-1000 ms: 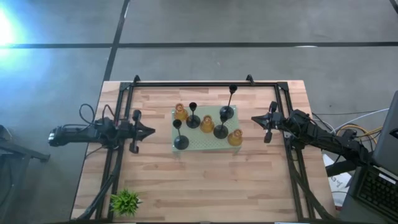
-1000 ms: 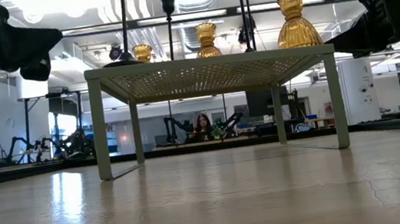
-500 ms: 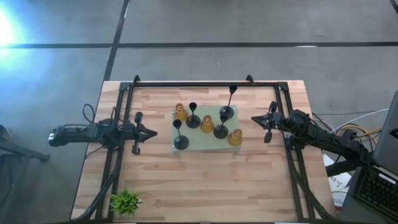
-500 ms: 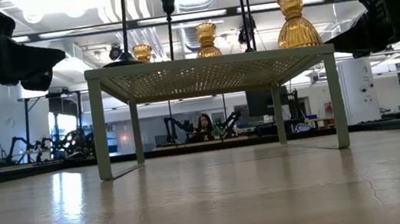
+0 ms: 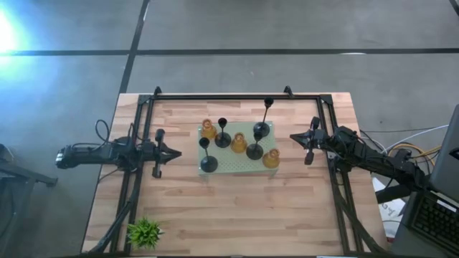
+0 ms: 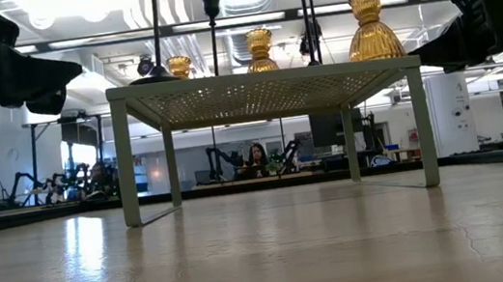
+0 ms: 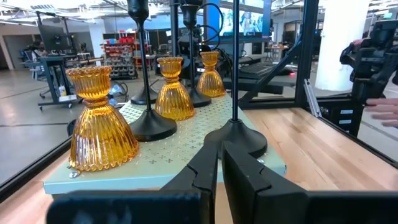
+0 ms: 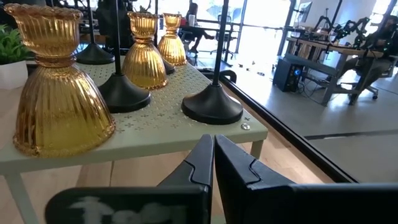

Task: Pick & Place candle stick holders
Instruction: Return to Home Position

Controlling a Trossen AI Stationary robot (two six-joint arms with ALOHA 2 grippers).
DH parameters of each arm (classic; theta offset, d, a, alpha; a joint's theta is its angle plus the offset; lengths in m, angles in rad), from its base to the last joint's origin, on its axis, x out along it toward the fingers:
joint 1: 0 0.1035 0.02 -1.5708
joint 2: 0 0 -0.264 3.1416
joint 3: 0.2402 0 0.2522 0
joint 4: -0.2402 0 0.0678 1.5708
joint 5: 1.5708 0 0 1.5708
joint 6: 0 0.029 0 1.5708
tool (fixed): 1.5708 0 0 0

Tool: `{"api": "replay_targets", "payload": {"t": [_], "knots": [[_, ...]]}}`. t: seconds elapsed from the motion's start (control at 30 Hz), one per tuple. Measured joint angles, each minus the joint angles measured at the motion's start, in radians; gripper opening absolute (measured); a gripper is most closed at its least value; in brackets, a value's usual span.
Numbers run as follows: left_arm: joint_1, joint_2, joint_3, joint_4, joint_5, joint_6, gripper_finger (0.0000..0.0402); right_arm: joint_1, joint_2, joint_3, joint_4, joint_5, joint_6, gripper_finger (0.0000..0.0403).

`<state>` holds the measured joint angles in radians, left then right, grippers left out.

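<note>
A pale green raised stand point(image 5: 231, 165) sits mid-table. On it stand three amber candle stick holders point(image 5: 208, 130) point(image 5: 238, 142) point(image 5: 270, 158) and several black ones with thin stems point(image 5: 209, 163) point(image 5: 255, 150), each on its round base. My left gripper point(image 5: 176, 152) hovers level, left of the stand, shut and holding nothing. Its wrist view shows its fingers point(image 7: 205, 168) pointing at the stand's left side. My right gripper point(image 5: 292, 137) hovers level, right of the stand, shut and holding nothing, well short of the stand point(image 8: 155, 140).
A black frame point(image 5: 229, 97) runs along the table's far edge, and its rails run down both sides under the arms. A small green plant point(image 5: 145, 232) stands at the near left corner. Bare wood lies in front of the stand. A person point(image 6: 256, 157) sits far off in the room.
My left gripper has tipped its fingers up from a slight downward slant to level, sinking a little. The holders and the stand have kept still.
</note>
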<state>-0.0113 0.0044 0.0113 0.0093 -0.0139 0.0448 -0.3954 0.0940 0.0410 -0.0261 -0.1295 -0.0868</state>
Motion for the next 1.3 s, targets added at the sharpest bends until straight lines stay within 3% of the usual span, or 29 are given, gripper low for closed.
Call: {"api": "replay_targets", "payload": {"t": [0.27,0.67,1.3], "knots": [[0.0,0.0,0.0,-0.001,-0.001,0.0,0.0028,0.103,-0.095,-0.011,0.001,0.003,0.007,0.0009],[0.0,0.011,0.0,0.006,-0.004,0.0,0.0028,0.313,-0.094,-0.032,0.085,0.009,0.062,0.0008],[0.0,0.011,-0.001,0.01,-0.004,0.0,0.0028,0.319,-0.046,-0.032,0.085,0.01,0.032,0.0009]]}}
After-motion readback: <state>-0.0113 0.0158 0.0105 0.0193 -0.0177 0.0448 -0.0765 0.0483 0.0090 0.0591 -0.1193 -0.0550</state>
